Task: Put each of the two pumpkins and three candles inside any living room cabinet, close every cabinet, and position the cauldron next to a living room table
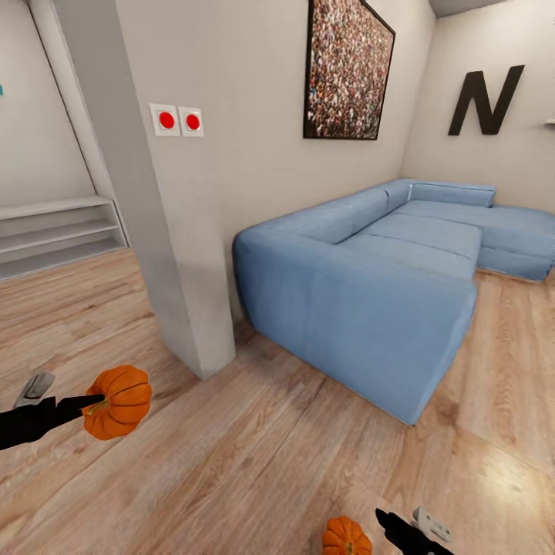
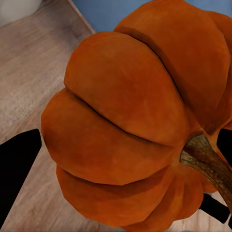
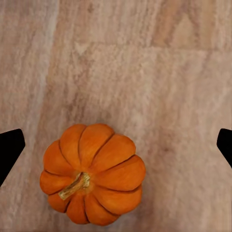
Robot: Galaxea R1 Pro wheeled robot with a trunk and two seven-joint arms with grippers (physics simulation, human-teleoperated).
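Gripping one pumpkin (image 1: 117,401) by its stem end, the left gripper (image 1: 91,401) holds it in the air above the wood floor (image 1: 254,455) at the lower left of the head view. Its dark fingers reach in from the left and are closed on the fruit. The left wrist view brings out what the head view cannot: the pumpkin (image 2: 140,116) sits tight between the black fingers (image 2: 17,169), ribs bulging toward the camera, and its brown stem (image 2: 208,162) runs back toward the gripper, so the fruit's axis lies roughly level, base pointing away from the arm.

A second pumpkin (image 1: 346,537) sits at the bottom edge of the head view, just beside the right gripper (image 1: 401,532). The right wrist view looks straight down on this pumpkin (image 3: 93,174), which rests on the planks with its stem (image 3: 75,186) up and leaning a little. The two fingertips (image 3: 9,147) stand wide apart at either side of that picture, well clear of the fruit and holding nothing.

Pale planks run across the room. A blue corner sofa (image 1: 370,285) stands against the white wall, beside a grey pillar (image 1: 154,231) with two red-buttoned switches (image 1: 176,120). A dark framed picture (image 1: 347,69) hangs above the sofa, and a black letter N (image 1: 486,100) hangs on the far wall.
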